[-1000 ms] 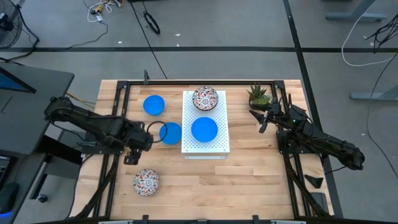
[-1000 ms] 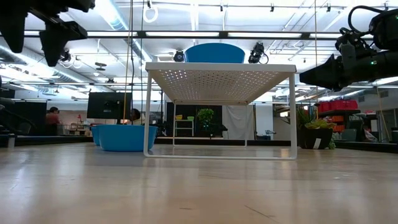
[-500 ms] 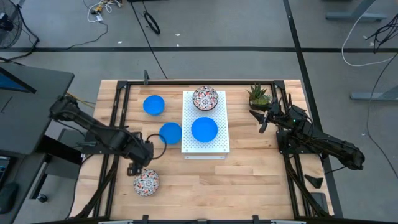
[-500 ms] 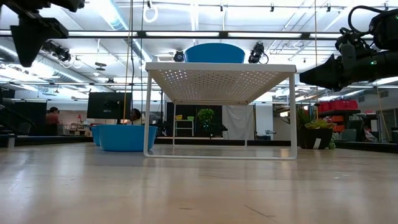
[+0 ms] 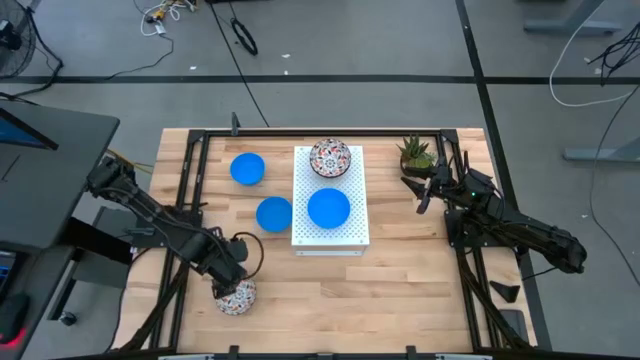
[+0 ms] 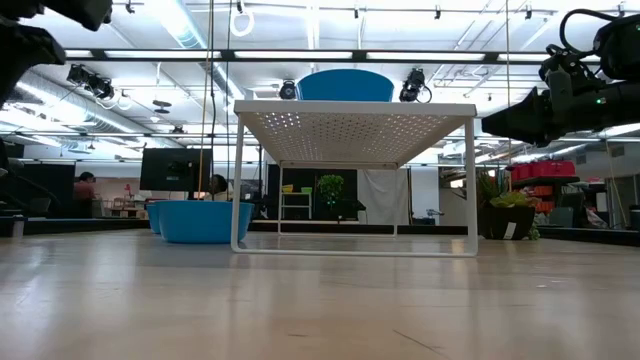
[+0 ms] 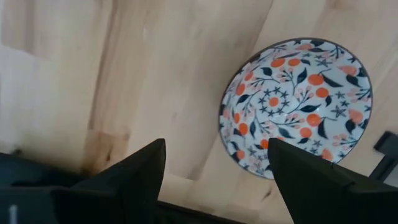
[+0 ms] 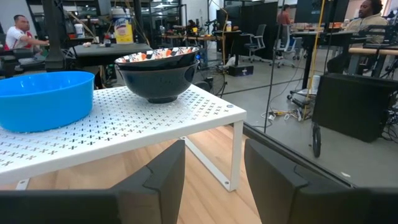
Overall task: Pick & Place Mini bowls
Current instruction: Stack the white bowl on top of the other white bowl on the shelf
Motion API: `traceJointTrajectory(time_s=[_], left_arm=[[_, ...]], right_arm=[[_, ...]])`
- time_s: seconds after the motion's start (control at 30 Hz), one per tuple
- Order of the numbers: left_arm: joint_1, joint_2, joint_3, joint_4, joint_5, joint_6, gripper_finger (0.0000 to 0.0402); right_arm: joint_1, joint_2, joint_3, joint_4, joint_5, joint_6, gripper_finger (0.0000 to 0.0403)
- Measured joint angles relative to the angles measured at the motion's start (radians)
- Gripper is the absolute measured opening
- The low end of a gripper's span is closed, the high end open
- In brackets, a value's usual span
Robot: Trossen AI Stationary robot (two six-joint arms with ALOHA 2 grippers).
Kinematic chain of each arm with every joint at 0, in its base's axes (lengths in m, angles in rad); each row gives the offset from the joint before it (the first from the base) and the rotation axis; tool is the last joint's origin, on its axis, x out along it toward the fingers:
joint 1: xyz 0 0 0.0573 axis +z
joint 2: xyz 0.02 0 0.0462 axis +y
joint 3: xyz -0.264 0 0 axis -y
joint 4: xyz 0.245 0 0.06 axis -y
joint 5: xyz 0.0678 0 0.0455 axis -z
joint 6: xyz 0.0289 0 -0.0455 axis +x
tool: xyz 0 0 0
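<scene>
A floral mini bowl (image 5: 238,297) sits upright on the table near its near left corner, seen from above in the left wrist view (image 7: 297,107). My left gripper (image 5: 232,268) hangs open above its far rim, pointing down, touching nothing (image 7: 216,149). Two blue mini bowls (image 5: 247,168) (image 5: 273,213) stand on the table left of the white perforated board (image 5: 345,235). On the board stand a blue bowl (image 5: 328,208) and two nested floral bowls (image 5: 330,158). My right gripper (image 5: 420,190) waits open and level at the board's right side (image 8: 214,155).
A small green potted plant (image 5: 416,152) stands at the far right, just behind my right gripper. Black frame rails (image 5: 190,180) run along the table's left and right sides. Bare wood lies along the near edge, right of the floral bowl.
My left gripper has gone from beside the nearer blue bowl toward the table's near edge and a little down, ending over the floral bowl at the near left. It has rolled about its own axis on the way and stayed open.
</scene>
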Motion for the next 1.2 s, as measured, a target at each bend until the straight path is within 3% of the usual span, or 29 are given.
traceJointTrajectory(time_s=[0.47, 0.9, 1.2], left_arm=[[-0.023, 0.108, 0.0, 0.019, -0.003, -0.171, 0.0288], [-0.024, 0.244, 0.0, 0.042, -0.04, -0.17, 0.0288], [-0.024, 0.281, -0.081, 0.199, -0.038, -0.17, 0.0288]], right_arm=[[0.0, 0.0, 0.0, 0.0, 0.0, 0.0, 0.0169], [0.0, 0.0, 0.0, 0.0, 0.0, 0.0, 0.0169], [0.0, 0.0, 0.0, 0.0, 0.0, 0.0, 0.0169]])
